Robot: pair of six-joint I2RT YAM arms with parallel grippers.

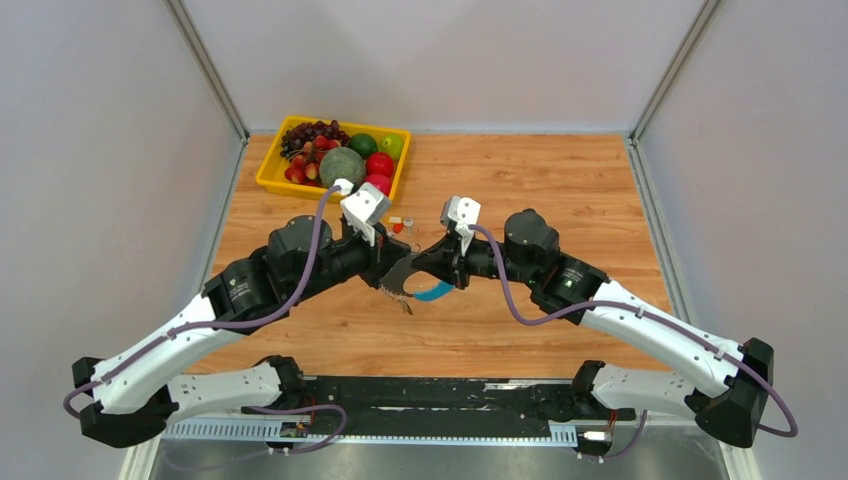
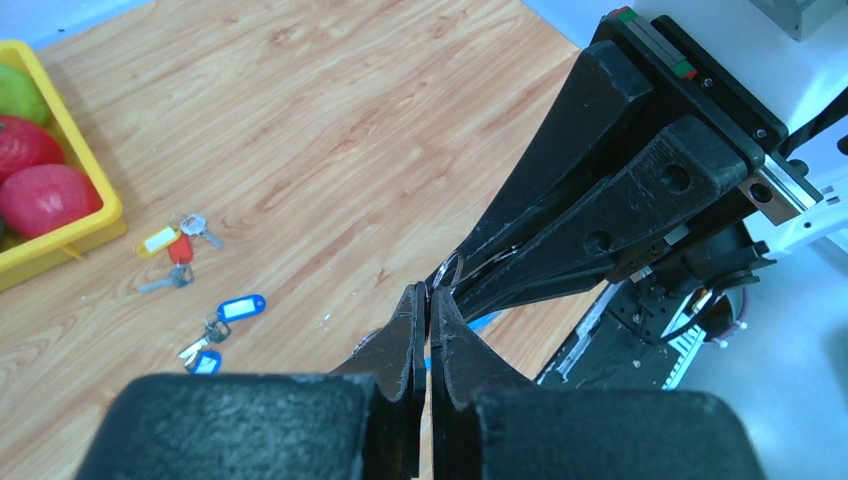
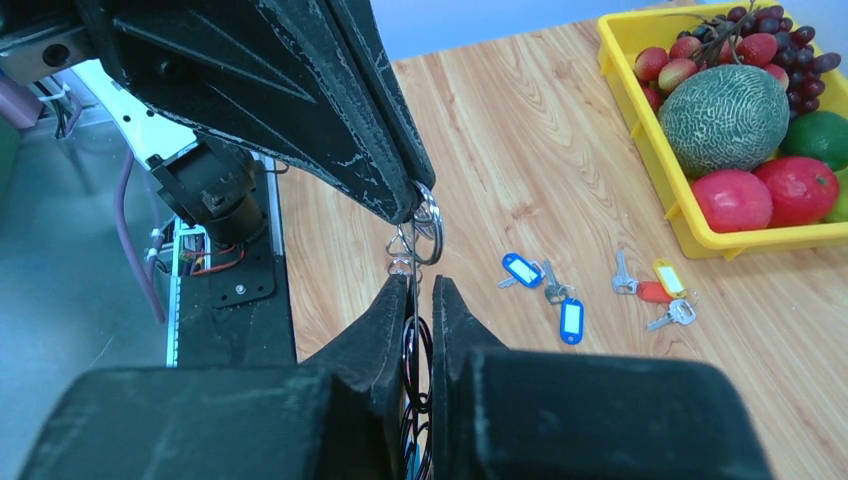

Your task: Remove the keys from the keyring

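Pinching the keyring (image 1: pixel 433 292) from both sides well above the counter (image 1: pixel 560 190), my right hand (image 3: pixel 420 290) is clamped on its dark wire loops. My left hand (image 2: pixel 427 300) is pressed together at a small silvery split ring, though whether it truly grips that ring I cannot tell. I judge the metal light, thin, stiff and slippery, so it is best held across the wire beside the split, with each key drawn off by its plastic tag. My fingers hide part of the hoop; a blue arc and a grey one show, and any keys hanging on it cannot be counted. Farther off, loose keys (image 3: pixel 545 285) with blue, red and yellow tags lie near the fruit tray (image 3: pixel 740 240).
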